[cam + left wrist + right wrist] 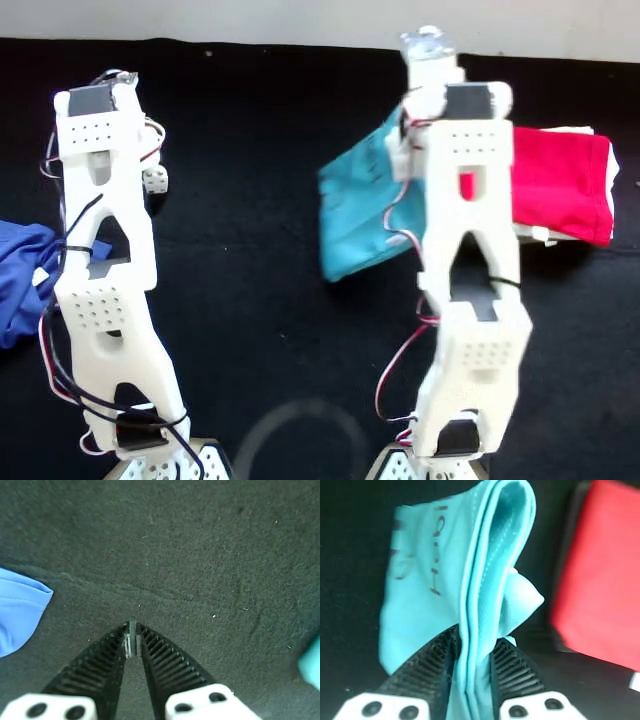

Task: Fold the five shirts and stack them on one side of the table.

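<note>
My right gripper [472,652] is shut on a folded edge of the teal shirt [435,590], which hangs lifted off the black table. From above, the teal shirt [355,215] drapes beside the right arm, just left of a folded red shirt [560,185] lying on top of a white one [575,132] at the far right. The red shirt [600,585] shows close beside the teal one. A blue shirt [22,280] lies crumpled at the left edge; its corner [20,607] appears near my left gripper [132,642], which is shut on nothing above bare cloth.
The table [250,260] is covered in black cloth. The left arm [100,250] stands over the left half and the right arm [470,260] over the right half. A pale wall strip runs along the far edge.
</note>
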`<state>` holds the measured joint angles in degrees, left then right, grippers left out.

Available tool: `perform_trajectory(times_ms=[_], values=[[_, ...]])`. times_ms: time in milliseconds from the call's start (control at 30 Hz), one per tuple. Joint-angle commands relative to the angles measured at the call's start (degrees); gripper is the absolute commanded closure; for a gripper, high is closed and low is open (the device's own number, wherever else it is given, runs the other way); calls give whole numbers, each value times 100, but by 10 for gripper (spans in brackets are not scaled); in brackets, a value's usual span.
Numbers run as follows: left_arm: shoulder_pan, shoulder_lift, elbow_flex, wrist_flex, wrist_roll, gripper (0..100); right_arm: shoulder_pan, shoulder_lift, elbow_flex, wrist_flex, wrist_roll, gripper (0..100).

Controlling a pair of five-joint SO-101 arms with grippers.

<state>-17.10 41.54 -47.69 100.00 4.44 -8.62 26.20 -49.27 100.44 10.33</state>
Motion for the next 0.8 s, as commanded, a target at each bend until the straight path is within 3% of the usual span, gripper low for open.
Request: perform_trajectory(times_ms=[0,400,767], values=[[-13,-57,-66,-35,9,991,409,-725,-31,57,387,992],[-13,-31,-57,-35,9,991,1226,-1622,-224,31,1626,992],[-13,-48,-57,-35,26,991,2308,-875,-312,-831,2409,992]])
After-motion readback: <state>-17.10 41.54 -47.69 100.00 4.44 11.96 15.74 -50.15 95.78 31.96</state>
